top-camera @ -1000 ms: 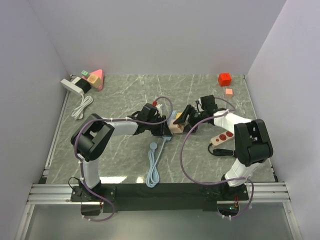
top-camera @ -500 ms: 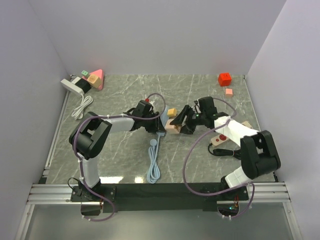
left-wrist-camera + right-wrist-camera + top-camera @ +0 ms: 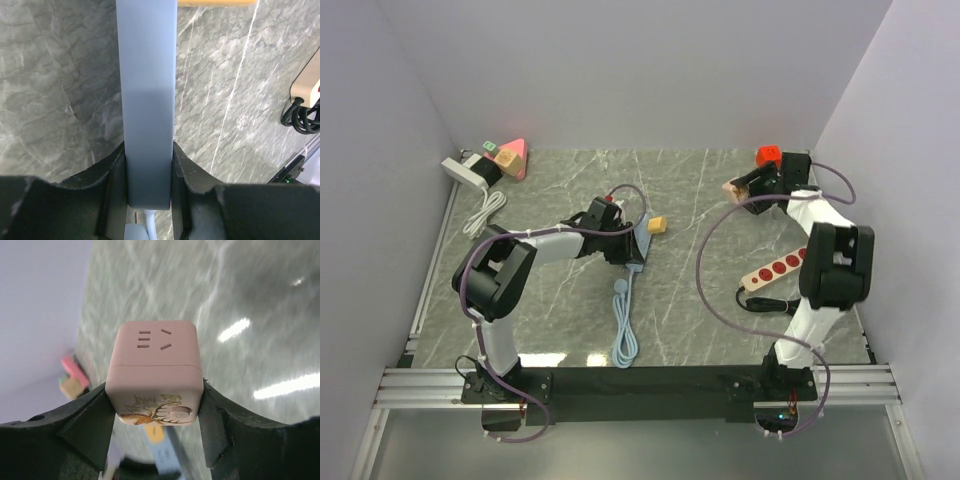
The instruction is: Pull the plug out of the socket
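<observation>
The right claw point(image 3: 153, 396) is clenched on the pink plug point(image 3: 155, 357) at the bench's point(image 3: 570, 320) far right. The left claw point(image 3: 148, 165) grips the blue socket point(image 3: 147, 90) mid-bench. They sit well apart, so each is best lowered squarely before release.

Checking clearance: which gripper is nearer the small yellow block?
Left. The left gripper, shut on the blue socket, sits close beside the yellow block; the right gripper, holding the pink plug cube, is well off toward the far right.
</observation>
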Action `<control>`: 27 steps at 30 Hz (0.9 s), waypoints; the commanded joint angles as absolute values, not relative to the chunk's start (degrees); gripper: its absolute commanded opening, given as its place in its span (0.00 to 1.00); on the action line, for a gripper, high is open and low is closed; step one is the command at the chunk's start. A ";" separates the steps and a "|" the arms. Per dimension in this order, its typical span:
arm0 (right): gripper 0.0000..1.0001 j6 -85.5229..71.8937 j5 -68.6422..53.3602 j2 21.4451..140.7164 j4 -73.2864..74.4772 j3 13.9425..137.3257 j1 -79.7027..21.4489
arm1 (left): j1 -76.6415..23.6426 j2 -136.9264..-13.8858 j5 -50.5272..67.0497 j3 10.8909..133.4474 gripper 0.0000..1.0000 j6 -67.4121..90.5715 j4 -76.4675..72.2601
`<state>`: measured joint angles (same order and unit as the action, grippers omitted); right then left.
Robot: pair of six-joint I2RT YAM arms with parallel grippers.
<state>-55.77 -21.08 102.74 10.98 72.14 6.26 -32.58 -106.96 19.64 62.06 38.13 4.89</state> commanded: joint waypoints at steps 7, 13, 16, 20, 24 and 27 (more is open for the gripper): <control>0.00 -67.23 -12.93 120.66 -2.52 87.09 6.77 | -32.34 -105.64 24.52 64.59 0.01 37.62 6.85; 0.13 -71.62 -11.16 129.89 -3.60 97.63 7.03 | -32.43 -106.43 24.00 65.74 0.01 37.35 8.61; 0.67 -72.60 -13.27 134.29 -0.45 105.89 7.73 | -32.34 -107.14 23.91 66.09 0.01 37.44 8.96; 0.91 -69.97 -16.00 132.55 4.82 107.77 8.35 | -32.34 -107.93 23.99 66.09 0.00 37.79 8.35; 0.94 -64.88 -14.85 118.61 9.39 92.96 8.44 | -32.17 -108.02 24.26 66.18 0.01 37.53 7.91; 0.95 -60.41 -14.58 110.08 15.79 83.63 7.56 | -32.08 -108.02 24.35 66.36 0.01 37.27 7.82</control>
